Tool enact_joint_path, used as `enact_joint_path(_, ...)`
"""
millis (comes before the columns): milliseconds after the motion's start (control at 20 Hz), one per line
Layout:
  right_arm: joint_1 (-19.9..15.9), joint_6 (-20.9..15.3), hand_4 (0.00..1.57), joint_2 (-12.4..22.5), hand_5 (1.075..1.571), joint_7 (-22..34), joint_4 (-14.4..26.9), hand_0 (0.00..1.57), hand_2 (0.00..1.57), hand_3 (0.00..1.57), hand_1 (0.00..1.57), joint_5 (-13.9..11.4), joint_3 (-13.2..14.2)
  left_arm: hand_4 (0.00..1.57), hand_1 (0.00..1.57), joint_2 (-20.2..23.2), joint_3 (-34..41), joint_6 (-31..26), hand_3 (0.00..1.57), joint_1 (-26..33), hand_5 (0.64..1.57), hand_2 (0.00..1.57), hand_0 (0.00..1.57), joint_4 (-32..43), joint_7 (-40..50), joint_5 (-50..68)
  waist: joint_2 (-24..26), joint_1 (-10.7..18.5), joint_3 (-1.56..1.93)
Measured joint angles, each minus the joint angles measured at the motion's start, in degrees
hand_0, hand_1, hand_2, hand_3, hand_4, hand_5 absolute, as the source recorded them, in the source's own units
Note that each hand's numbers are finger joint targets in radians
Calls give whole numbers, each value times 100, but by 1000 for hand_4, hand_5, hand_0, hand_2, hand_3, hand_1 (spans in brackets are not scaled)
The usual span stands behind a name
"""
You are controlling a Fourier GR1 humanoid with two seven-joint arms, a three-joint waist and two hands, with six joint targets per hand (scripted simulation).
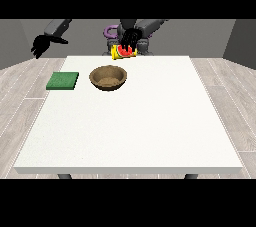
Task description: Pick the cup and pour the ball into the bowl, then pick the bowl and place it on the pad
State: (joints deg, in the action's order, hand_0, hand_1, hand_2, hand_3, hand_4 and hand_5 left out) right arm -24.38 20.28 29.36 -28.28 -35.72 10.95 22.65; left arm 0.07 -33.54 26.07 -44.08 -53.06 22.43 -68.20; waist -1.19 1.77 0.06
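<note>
**Cup held tipped above far table edge, bowl not yet reached**

Hand at the view's right (pixel 130 37) has its fingers wrapped round the cup (pixel 123 52), yellow with a red patch showing, held in the air over the far edge of the white table (pixel 150 121). Cup appears tilted onto its side; whether the red patch is the ball or part of the cup, I cannot tell. Hand at the view's left (pixel 39 46) hangs off to the side beyond the table, holding nothing; finger posture too small to read.

Bowl (pixel 108 77), brown, sits upright on the table nearer the camera than the cup, apart from it. Green pad (pixel 63 80) lies flat near the bowl, on its view-left side, not touching.

Handling judgement: cup looks rigid and light, smooth-walled, so likely slippery; a wrap round the side wall suits it. Bowl looks stiff and shallow; best taken at the rim, pinching wall between thumb and fingers. Ball probably rolls freely, so the cup mouth should be over the bowl before further tipping
</note>
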Motion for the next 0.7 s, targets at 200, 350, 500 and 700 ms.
enact_joint_path(200,-209,-169,0,-190,1528,130,-61,0,0,271,0,-44,-120,835,376,-4,-236,-134,1571,-24,1569,1571,376,66,211,-444,-45,-112,-4)
enact_joint_path(350,-345,-224,0,-324,1525,137,-90,0,0,252,0,-89,-219,913,0,-7,-522,-366,1571,-57,1547,1571,0,60,385,-697,-119,-237,-4)
enact_joint_path(500,-504,-198,0,-354,1522,134,-100,0,0,217,0,-71,-242,1163,0,-6,-767,-636,1571,-156,1452,1571,0,124,430,-964,-249,-334,-3)
enact_joint_path(700,-546,-123,0,-349,1521,195,-56,0,0,149,0,-28,-243,1247,0,-2,-975,-1088,1571,-245,1385,1571,0,169,324,-1233,-245,-393,-3)
